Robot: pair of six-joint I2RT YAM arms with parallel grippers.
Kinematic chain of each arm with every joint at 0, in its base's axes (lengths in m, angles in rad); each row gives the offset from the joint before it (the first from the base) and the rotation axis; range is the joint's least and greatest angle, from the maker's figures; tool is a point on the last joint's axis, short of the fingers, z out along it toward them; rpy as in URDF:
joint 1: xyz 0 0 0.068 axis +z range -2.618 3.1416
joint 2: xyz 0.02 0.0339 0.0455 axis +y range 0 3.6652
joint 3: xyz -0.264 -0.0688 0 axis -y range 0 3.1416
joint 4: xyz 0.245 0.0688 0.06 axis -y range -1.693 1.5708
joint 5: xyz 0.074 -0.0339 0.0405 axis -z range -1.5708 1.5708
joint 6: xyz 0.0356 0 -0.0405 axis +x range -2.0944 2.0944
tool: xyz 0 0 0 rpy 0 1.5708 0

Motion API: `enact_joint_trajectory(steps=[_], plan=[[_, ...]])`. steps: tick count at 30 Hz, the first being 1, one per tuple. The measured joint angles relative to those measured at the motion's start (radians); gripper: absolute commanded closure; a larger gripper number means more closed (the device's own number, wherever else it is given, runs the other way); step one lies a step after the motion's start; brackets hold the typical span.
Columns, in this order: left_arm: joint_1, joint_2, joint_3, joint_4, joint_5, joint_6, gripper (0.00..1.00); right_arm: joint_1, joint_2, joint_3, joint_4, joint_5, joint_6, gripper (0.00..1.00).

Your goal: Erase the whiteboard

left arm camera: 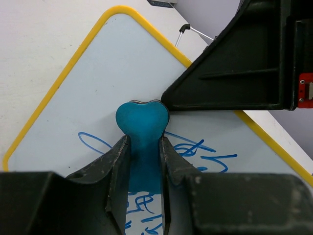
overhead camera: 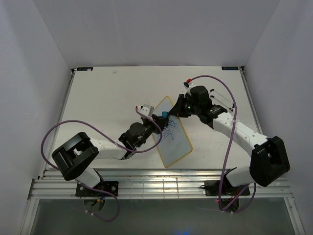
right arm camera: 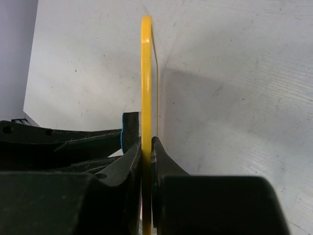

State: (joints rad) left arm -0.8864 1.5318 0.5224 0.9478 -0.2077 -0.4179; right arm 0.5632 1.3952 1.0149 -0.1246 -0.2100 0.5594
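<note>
The whiteboard [overhead camera: 176, 142], white with a yellow frame and blue scribbles, lies tilted near the table's middle. My left gripper [overhead camera: 160, 117] is shut on the teal eraser [overhead camera: 165, 114] and holds it against the board's upper part. In the left wrist view the eraser [left arm camera: 142, 122] sits on the white surface [left arm camera: 98, 93] just above the blue scribbles [left arm camera: 205, 154]. My right gripper [overhead camera: 182, 106] is shut on the board's upper right edge. In the right wrist view the yellow frame [right arm camera: 146, 73] runs edge-on between the fingers [right arm camera: 164, 159].
The white table [overhead camera: 107, 98] is walled by white panels on the left, back and right. A slotted metal rail [overhead camera: 161, 188] runs along the near edge by the arm bases. Purple cables [overhead camera: 63, 127] loop beside both arms.
</note>
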Motion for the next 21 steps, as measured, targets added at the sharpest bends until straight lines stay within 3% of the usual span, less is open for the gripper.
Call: enact_joint_trajectory(steps=[3, 8, 15, 21], plan=[[-0.032, 0.0, -0.003, 0.0, -0.045, 0.009, 1.0, 0.0, 0.0, 0.0, -0.001, 0.008, 0.003, 0.92], [-0.101, -0.005, -0.006, 0.033, 0.001, 0.018, 1.0, -0.007, 0.001, -0.001, 0.001, 0.031, 0.002, 0.92], [-0.109, -0.017, -0.006, 0.047, 0.119, 0.074, 1.0, -0.008, 0.001, -0.002, 0.001, 0.031, -0.006, 0.92], [-0.112, -0.029, -0.003, 0.012, 0.097, 0.1, 1.0, -0.008, 0.0, -0.005, 0.002, 0.025, -0.013, 0.92]])
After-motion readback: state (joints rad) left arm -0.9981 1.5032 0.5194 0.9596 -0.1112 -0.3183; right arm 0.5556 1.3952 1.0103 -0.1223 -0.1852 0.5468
